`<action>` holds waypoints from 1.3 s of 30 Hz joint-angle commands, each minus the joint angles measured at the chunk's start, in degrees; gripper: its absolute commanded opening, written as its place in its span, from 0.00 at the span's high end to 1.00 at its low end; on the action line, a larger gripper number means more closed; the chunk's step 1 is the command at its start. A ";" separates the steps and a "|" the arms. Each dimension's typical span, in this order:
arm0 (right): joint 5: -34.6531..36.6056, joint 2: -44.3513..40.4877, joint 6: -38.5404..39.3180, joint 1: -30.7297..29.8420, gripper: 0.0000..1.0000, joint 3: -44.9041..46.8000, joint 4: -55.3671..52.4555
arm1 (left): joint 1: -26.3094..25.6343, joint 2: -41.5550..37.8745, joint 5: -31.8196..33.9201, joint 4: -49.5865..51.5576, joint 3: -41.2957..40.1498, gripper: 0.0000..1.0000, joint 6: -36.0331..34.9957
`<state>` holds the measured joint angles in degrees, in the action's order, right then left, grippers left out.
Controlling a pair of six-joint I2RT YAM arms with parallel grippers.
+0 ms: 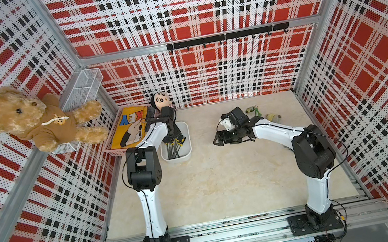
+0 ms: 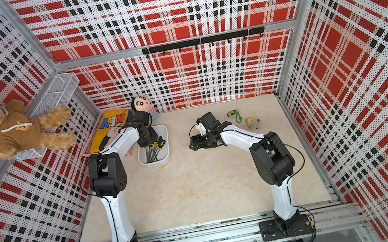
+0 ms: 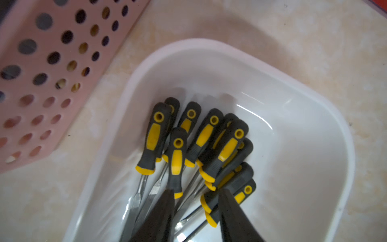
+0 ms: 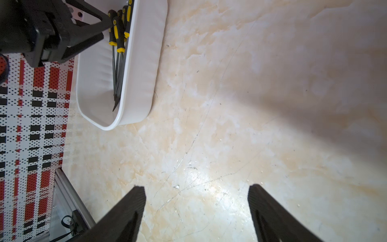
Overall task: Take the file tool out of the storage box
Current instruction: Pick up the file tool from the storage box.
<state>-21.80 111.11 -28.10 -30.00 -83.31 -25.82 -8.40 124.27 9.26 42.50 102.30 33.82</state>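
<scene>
The storage box (image 1: 188,152) (image 2: 167,156) is a shallow white tub near the left arm. Several file tools (image 3: 209,136) (image 1: 175,148) with grey-and-yellow handles lie heaped inside it, handles toward the back wall. My left gripper (image 3: 196,192) (image 1: 171,139) hangs in the box just over the heap. Its jaws stand a little apart, with handle collars and metal shafts showing in the gap and nothing clamped. My right gripper (image 4: 196,188) (image 1: 217,139) hovers wide open over bare table to the right of the box (image 4: 142,83), holding nothing.
A pink perforated basket (image 1: 115,151) (image 3: 41,73) with a yellow book (image 1: 129,127) sits just left of the box. A doll head (image 1: 161,100) stands behind it. A teddy bear (image 1: 31,120) and a wire-mesh basket (image 1: 85,89) hang on the left wall. Small toys (image 1: 253,110) lie back right.
</scene>
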 commanded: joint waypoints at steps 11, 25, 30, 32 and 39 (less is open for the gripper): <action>0.14 1.30 0.89 -0.50 0.16 0.17 0.29 | 1.55 5.17 -0.63 -1.63 1.45 0.58 -0.86; -0.17 2.33 1.03 -0.50 0.16 -0.58 -0.10 | 0.76 6.78 0.97 -1.14 1.72 0.90 -1.48; 0.01 2.32 1.08 -0.49 0.16 -0.89 -0.03 | 0.39 5.60 2.50 -0.31 3.19 1.00 -1.89; 0.01 2.37 0.85 -0.45 0.16 -0.88 0.29 | -0.11 4.67 3.82 0.16 4.52 1.00 -2.47; -0.08 2.19 -0.03 -0.49 0.16 0.06 1.81 | -4.50 3.05 11.97 6.90 16.65 1.00 -8.20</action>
<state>-21.85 112.62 -28.01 -30.00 -82.87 -25.47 -10.57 129.97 16.47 46.44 114.65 29.02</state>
